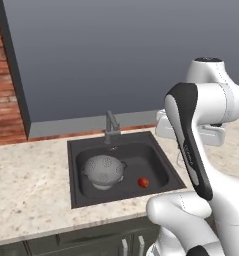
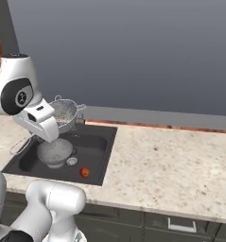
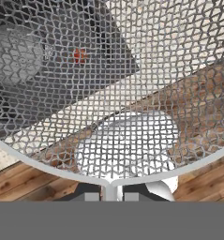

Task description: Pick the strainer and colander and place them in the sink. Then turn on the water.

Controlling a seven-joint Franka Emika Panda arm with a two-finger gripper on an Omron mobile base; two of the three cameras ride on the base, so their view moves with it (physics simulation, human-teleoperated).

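Sink (image 1: pixel 76 172): dark grey basin; faucet (image 1: pixel 111 127) a mid grey metal. Colander (image 1: pixel 104 171): pale grey, dotted all over with small dark holes. Strainer (image 2: pixel 63 114): silvery wire mesh, fine diamond lattice, with a plain light-grey rim. Small round object (image 1: pixel 143 182) on the sink floor: red-orange. Counter (image 2: pixel 171 165): beige stone, finely speckled. Back wall (image 1: pixel 116 55): flat slate grey. Brick wall (image 1: pixel 3 95): red-brown with pale mortar lines. Cabinet fronts (image 2: pixel 190 224): dark grey-green.
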